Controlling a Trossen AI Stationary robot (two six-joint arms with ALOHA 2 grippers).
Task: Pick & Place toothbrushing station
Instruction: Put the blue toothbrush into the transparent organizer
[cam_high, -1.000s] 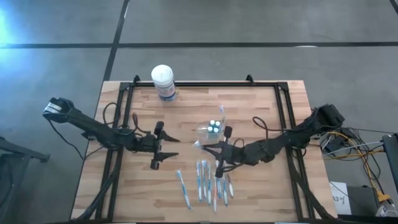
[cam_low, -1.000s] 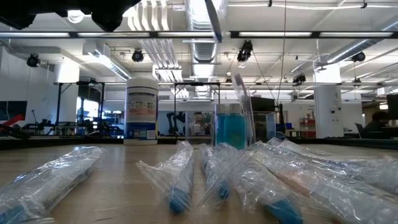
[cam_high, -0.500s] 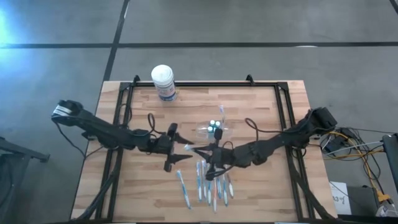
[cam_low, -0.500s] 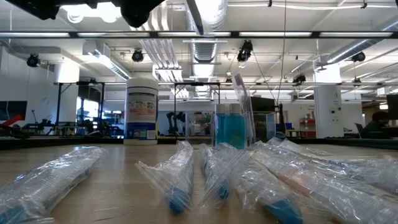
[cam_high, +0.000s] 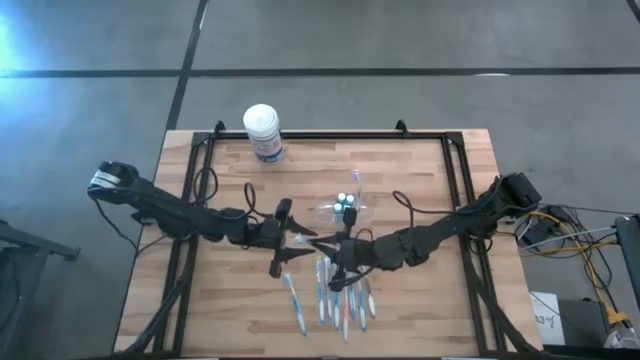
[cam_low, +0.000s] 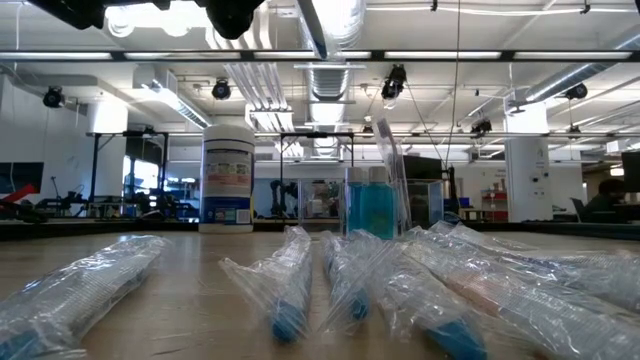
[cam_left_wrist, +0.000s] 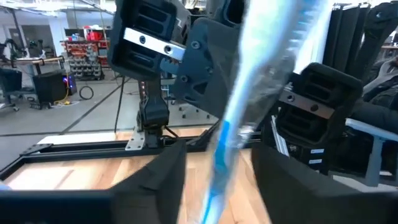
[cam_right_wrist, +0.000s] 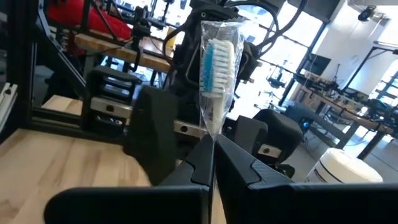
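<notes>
Bright ceiling strip lights (cam_low: 300, 55) fill the room evenly, leaving only soft shadows on the wooden table (cam_high: 420, 170). Close to the left gripper (cam_left_wrist: 214, 168), the wrapped toothbrush (cam_left_wrist: 261, 81) is blurred; wrappers nearest the low camera glint and are soft.

The canister (cam_high: 264, 132) stands at the table's (cam_high: 220, 310) far edge, the wrapped toothbrushes (cam_high: 330, 295) near its front.

Small colourless see-through plastic toothbrushing station (cam_high: 345, 207) standing upright on wooden counter (cam_high: 420, 170), near counter's middle. Tall clear panel (cam_low: 393, 180) rising at an angle beside several blue-filled bottles (cam_low: 369, 208) with dark caps, all sitting inside holder. Edges glinting faintly. Wrapped toothbrushes (cam_high: 332, 291) lying in loose row just in front of it, apart from it.
</notes>
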